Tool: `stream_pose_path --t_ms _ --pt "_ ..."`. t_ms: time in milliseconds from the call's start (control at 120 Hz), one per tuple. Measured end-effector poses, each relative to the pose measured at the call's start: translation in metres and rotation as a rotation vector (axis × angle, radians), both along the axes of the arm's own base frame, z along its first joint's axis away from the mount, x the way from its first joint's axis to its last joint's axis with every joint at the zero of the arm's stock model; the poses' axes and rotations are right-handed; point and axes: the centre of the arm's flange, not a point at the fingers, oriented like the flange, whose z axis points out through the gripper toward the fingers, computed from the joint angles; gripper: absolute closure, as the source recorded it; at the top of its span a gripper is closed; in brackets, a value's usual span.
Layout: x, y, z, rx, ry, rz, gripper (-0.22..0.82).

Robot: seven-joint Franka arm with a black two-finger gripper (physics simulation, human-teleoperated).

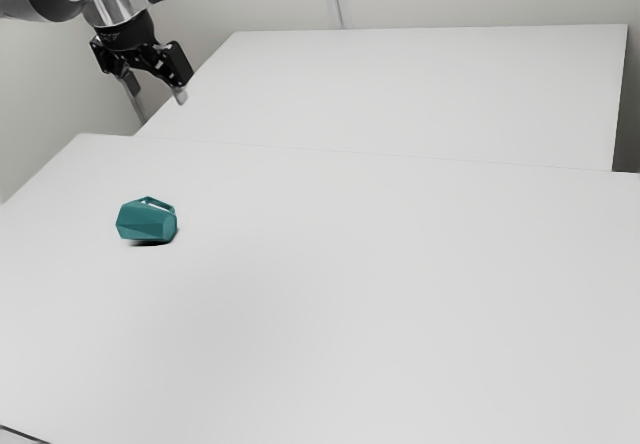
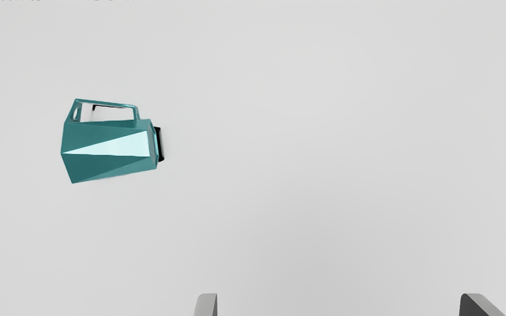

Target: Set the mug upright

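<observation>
- Fingertips (image 2: 206, 305) nearest the lens, spread wide.
- Gripper (image 1: 156, 90) raised, well apart from the mug (image 1: 147, 224).
- Teal mug lies on its side on the white table (image 1: 350, 304), toward the exterior view's left; not upright.

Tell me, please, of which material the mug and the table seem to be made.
The mug looks like glazed ceramic or painted metal, glossy teal: one flat facet shines pale and bright. The table looks matte white, perhaps laminate or painted board: its shading is soft, with no visible grain.
</observation>
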Motion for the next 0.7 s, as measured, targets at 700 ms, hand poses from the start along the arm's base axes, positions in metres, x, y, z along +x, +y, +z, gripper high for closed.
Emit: stream_pose_path --t_ms 700 --pt "-0.059 0.107 -0.064 -0.212 0.120 0.220 0.00"
